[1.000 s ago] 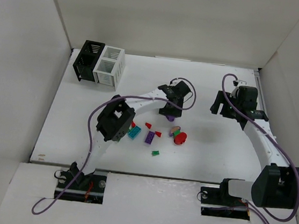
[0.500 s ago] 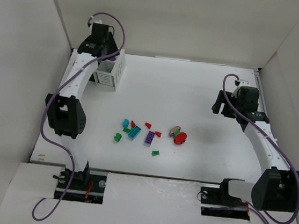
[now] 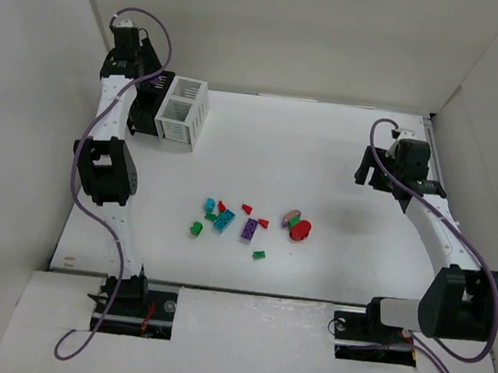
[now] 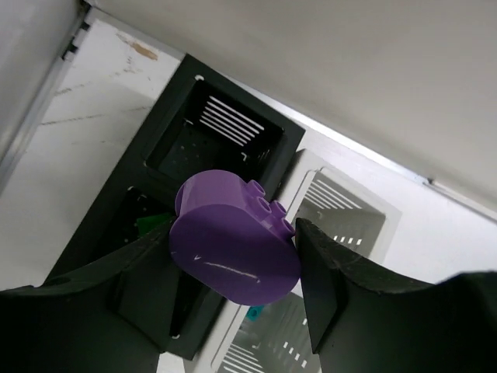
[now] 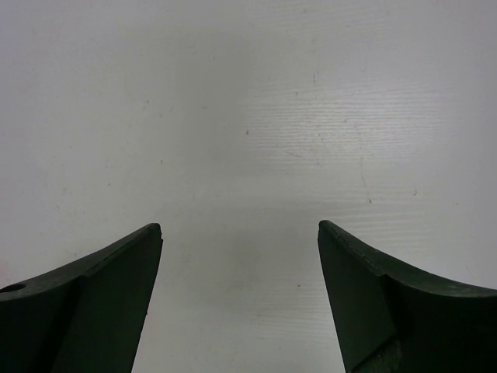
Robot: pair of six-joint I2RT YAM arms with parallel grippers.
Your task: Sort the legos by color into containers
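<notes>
Your left tool (image 4: pixel 231 247) pinches the purple brick (image 4: pixel 225 229), likely light and slick, by its sides above the black bin (image 4: pixel 167 116); your right tool (image 5: pixel 239 227) gapes empty.

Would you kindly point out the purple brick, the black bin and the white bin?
purple brick (image 4: pixel 233 252), left wrist view, on its flat side face.
black bin (image 4: pixel 227 123), left wrist view, on its slatted inner wall.
white bin (image 3: pixel 176 129), top external view, on its near slatted wall.
</notes>
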